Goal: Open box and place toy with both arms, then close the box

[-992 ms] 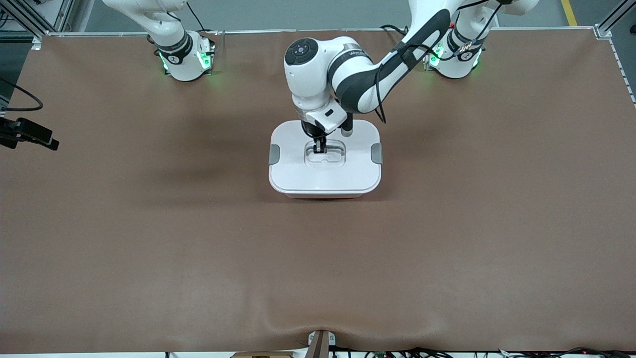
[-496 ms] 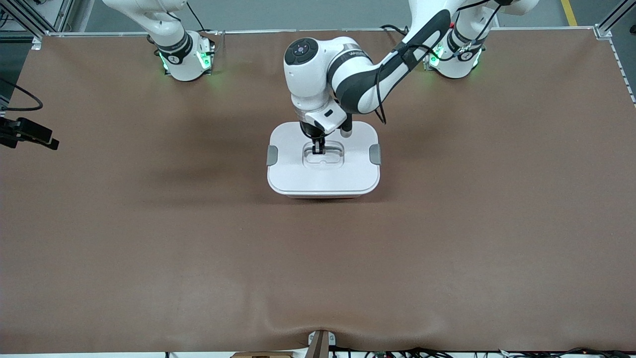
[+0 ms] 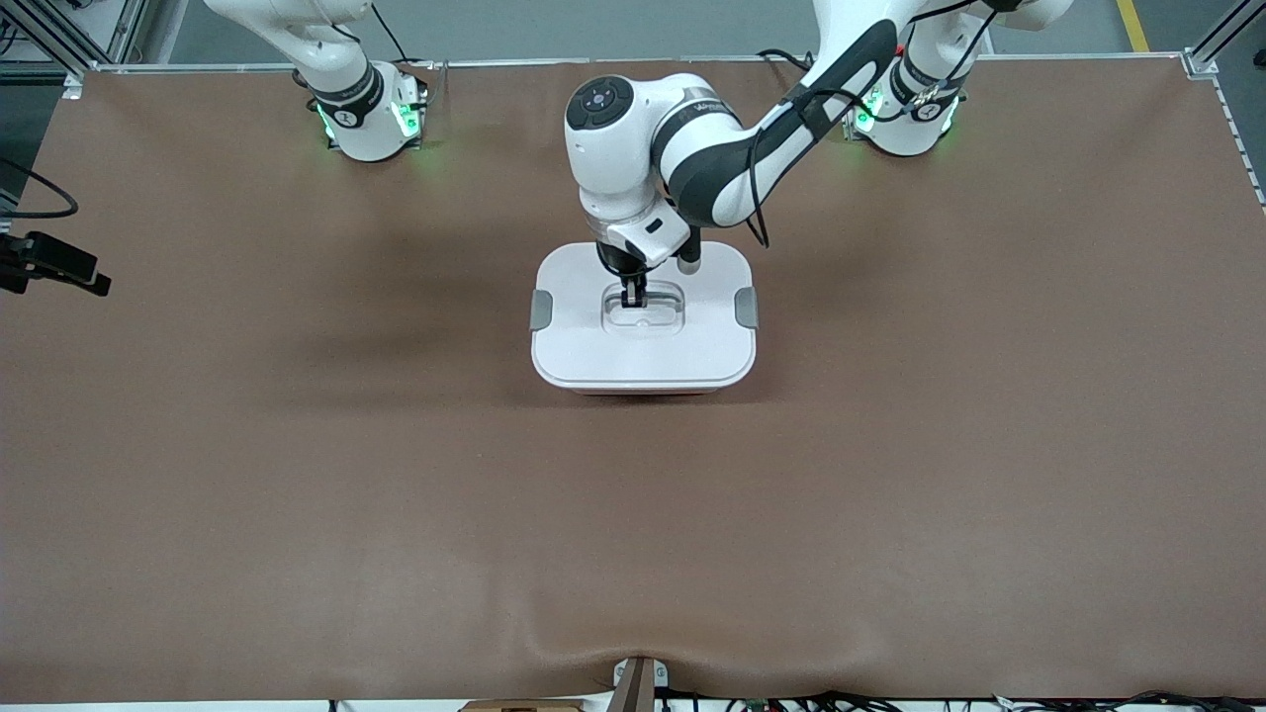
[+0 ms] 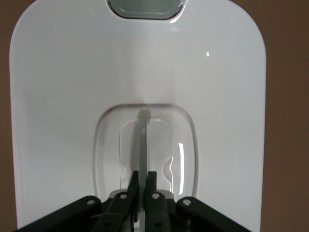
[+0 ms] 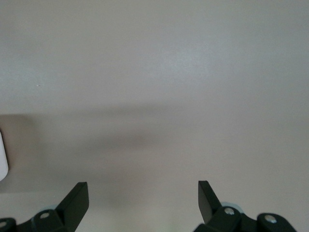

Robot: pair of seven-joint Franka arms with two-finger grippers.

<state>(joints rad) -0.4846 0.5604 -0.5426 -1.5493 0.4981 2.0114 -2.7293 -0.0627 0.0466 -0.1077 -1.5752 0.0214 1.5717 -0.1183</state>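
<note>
The box [image 3: 643, 346] sits mid-table with its flat white lid on and a grey clip [image 3: 541, 310] at each end. Only a thin strip of its pink tub shows under the lid. My left gripper [image 3: 633, 295] reaches down into the lid's recessed top and is shut on the thin upright handle [image 4: 143, 130]; in the left wrist view the gripper [image 4: 143, 175] pinches it between both fingers. My right gripper [image 5: 142, 185] is open and empty over a plain grey surface. The toy is out of view.
The brown mat [image 3: 396, 494] covers the table around the box. A black part with a cable [image 3: 54, 265] sticks in at the table's edge at the right arm's end. A small bracket [image 3: 638, 682] sits at the edge nearest the camera.
The box with its lid has shifted slightly toward the right arm's end, with my left gripper still on the handle. The black part at the table's edge moved a little outward.
</note>
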